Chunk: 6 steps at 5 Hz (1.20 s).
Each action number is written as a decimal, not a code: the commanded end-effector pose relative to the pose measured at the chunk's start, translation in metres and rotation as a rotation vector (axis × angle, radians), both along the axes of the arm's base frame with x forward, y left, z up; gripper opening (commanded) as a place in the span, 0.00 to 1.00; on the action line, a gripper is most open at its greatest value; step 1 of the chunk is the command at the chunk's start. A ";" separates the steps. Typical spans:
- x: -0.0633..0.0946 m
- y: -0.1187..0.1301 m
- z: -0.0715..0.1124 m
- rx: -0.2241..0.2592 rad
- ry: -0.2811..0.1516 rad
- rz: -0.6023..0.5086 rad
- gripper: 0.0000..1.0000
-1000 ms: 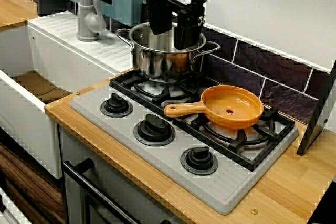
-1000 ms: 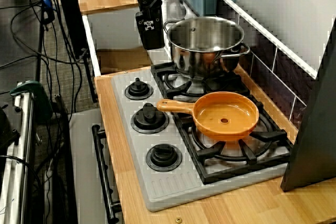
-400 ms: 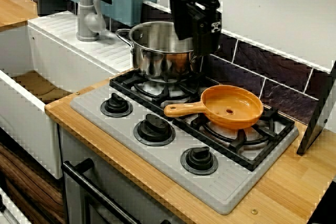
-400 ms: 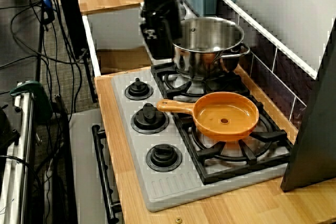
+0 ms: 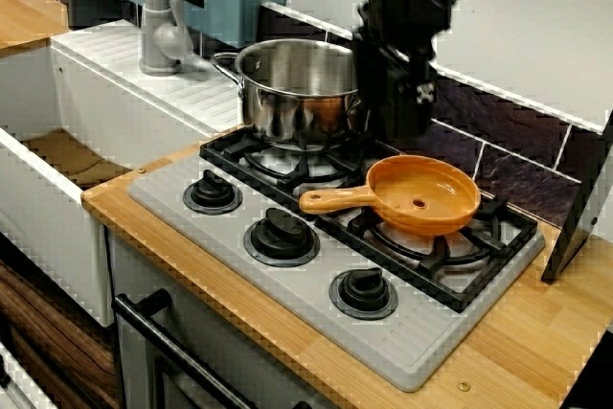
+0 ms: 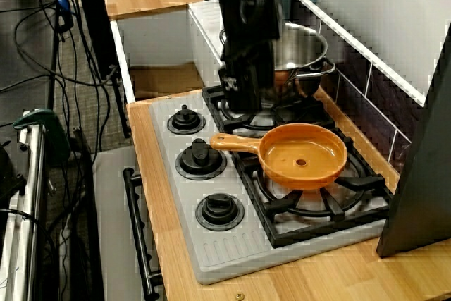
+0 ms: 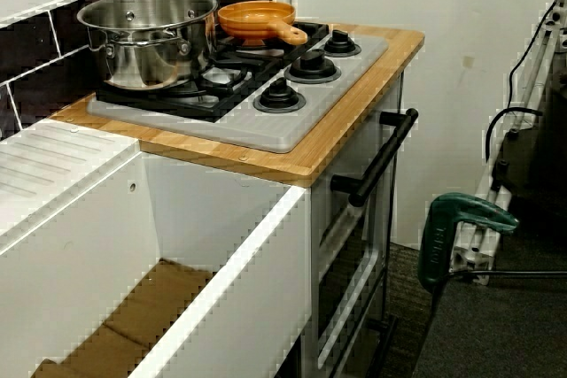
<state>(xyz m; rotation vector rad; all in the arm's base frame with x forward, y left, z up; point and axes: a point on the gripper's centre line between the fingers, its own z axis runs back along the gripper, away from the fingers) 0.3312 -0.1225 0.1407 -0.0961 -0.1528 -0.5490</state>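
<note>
One wooden table (image 5: 536,332) carries a grey stove (image 5: 287,284). On the stove's far left stands a steel pot (image 5: 287,93). An orange pan (image 5: 421,196) sits to the right, its handle pointing left. The black tool (image 5: 400,126) hangs just right of the pot, beyond the pan. Whether it is open or closed I cannot tell. Three knobs (image 5: 281,233) line the near edge.

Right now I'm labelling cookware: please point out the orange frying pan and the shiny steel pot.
orange frying pan (image 5: 436,193), front view, on its inner base.
shiny steel pot (image 5: 287,112), front view, on its outer wall.
</note>
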 end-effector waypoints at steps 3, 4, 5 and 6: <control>0.012 -0.012 0.009 0.023 -0.028 0.016 1.00; 0.012 -0.012 0.009 0.023 -0.028 0.016 1.00; 0.016 -0.021 -0.008 0.038 -0.017 0.025 1.00; 0.021 -0.029 -0.026 0.073 -0.062 0.034 1.00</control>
